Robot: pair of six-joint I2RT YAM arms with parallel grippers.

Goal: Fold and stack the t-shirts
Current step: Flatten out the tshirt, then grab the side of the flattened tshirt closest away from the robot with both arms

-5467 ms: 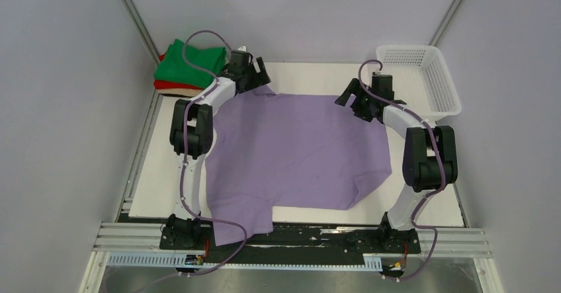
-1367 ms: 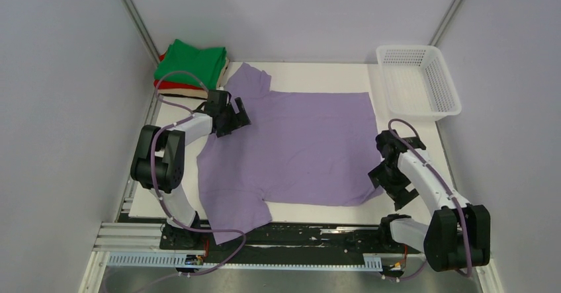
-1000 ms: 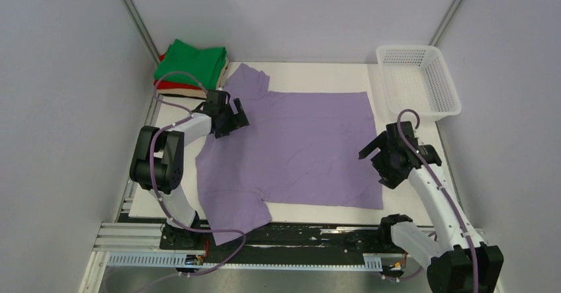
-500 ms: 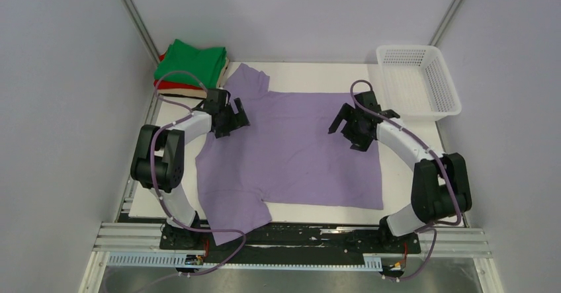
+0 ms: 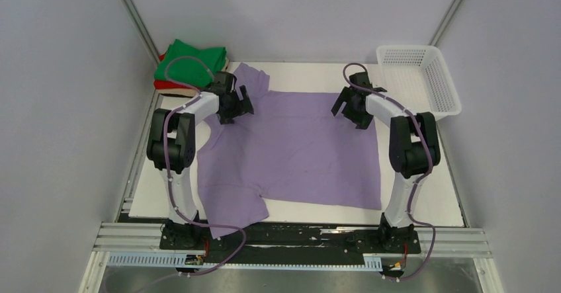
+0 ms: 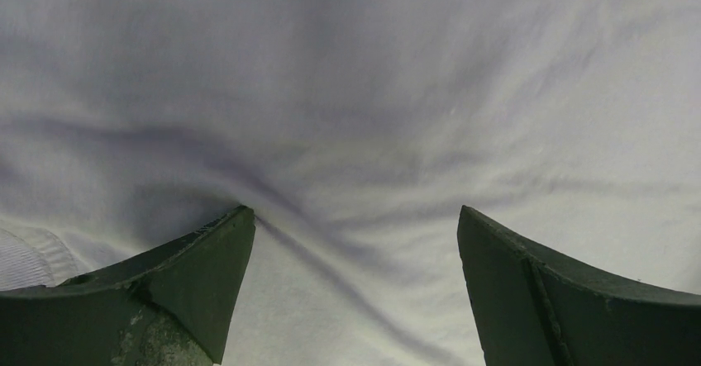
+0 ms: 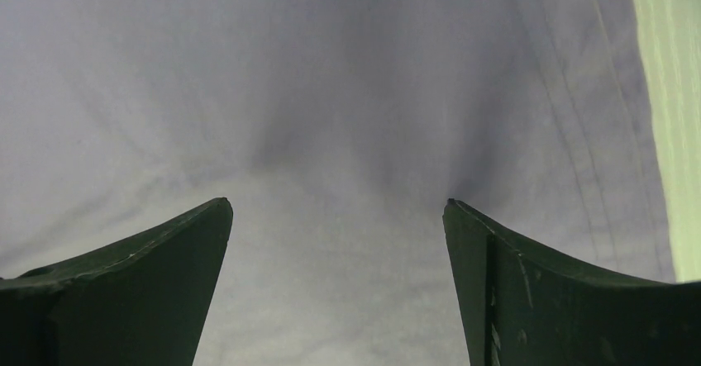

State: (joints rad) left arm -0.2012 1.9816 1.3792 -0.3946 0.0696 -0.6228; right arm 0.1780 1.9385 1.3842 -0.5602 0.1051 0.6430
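A large lavender t-shirt (image 5: 298,154) lies spread flat across the white table (image 5: 317,75). My left gripper (image 5: 237,110) stands open over its far left shoulder area, close to the sleeve. The left wrist view shows the left gripper (image 6: 354,213) with its tips resting on the wrinkled lavender cloth (image 6: 347,93) and nothing between them. My right gripper (image 5: 349,113) is open over the shirt's far right part. In the right wrist view the right gripper (image 7: 336,203) has both tips down on the cloth (image 7: 331,93), near a stitched hem (image 7: 595,135). Folded green (image 5: 195,58) and red (image 5: 164,84) t-shirts are stacked at the far left corner.
A white mesh basket (image 5: 410,49) stands at the far right corner, just right of the right arm. The folded stack sits just left of the left gripper. A metal rail (image 5: 298,237) runs along the near edge with both arm bases.
The right arm swung from the near right side of the shirt up to its far right part. The left gripper moved a little farther away along the shoulder. Both stayed open.
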